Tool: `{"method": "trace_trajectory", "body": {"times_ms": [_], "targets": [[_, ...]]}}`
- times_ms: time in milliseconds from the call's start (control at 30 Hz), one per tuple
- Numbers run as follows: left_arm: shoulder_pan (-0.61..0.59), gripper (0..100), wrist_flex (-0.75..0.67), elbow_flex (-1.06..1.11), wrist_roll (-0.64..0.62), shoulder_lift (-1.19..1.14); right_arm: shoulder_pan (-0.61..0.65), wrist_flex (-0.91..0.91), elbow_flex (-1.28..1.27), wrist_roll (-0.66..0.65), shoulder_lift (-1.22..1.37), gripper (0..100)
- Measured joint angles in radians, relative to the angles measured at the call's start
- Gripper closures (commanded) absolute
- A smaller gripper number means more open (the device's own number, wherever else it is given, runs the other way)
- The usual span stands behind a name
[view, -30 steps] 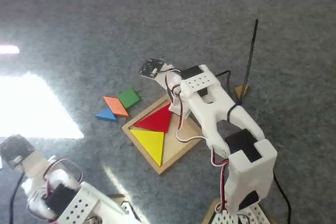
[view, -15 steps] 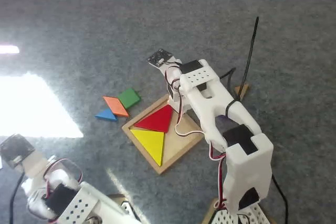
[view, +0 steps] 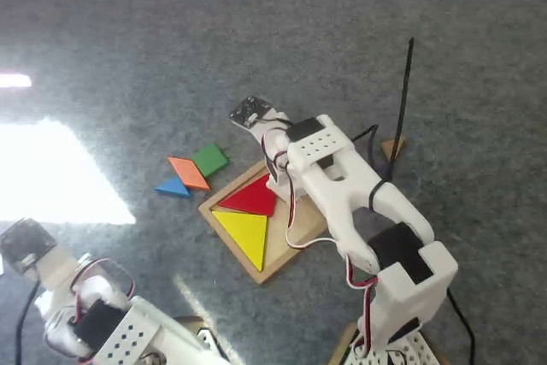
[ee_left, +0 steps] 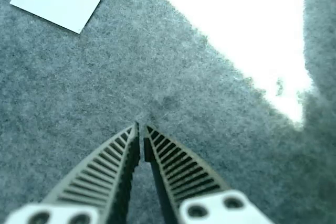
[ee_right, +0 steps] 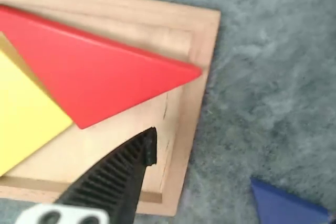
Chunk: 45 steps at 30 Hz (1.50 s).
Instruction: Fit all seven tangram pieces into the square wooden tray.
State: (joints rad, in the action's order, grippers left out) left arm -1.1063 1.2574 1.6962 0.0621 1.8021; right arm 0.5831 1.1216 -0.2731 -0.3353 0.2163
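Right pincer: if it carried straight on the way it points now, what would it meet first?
Most likely the bare floor of the wooden tray, just beside the edge of the red triangle; the right pincer hangs over that strip. Depth is unclear, so it might clip the red triangle instead.

We watch the right arm (view: 338, 173) come back down. Half a second ago its wrist had lifted and swung toward 12 o'clock, beyond the far corner of the wooden tray (view: 280, 256). Now it has dropped toward 7 o'clock again and hangs low over the tray, at 3 o'clock of the red triangle (view: 254, 198), much as a second ago.
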Motion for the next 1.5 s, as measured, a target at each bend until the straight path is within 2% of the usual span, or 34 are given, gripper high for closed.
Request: {"method": "trace_trajectory", "body": {"times_ms": [167, 333, 600, 733, 833, 1067, 1500], "targets": [[0.000, 99, 0.000, 0.000, 0.000, 0.000, -0.009, -0.008, 0.020, 0.000, 0.048, 45.4], [0.000, 99, 0.000, 0.000, 0.000, 0.000, -0.061, 0.072, 0.216, 0.005, 0.227, 45.4], [0.000, 99, 0.000, 0.000, 0.000, 0.000, -0.215, 0.273, 0.664, 0.160, 0.508, 45.4], [0.000, 99, 0.000, 0.000, 0.000, 0.000, -0.311, 0.282, 0.760, 0.242, 0.559, 45.4], [0.000, 99, 0.000, 0.000, 0.000, 0.000, -0.347, 0.282, 0.775, 0.253, 0.563, 45.4], [0.000, 99, 0.000, 0.000, 0.000, 0.000, -0.298, 0.282, 0.813, 0.219, 0.580, 45.4], [0.000, 99, 0.000, 0.000, 0.000, 0.000, -0.095, 0.281, 0.853, 0.170, 0.582, 45.4]]}}
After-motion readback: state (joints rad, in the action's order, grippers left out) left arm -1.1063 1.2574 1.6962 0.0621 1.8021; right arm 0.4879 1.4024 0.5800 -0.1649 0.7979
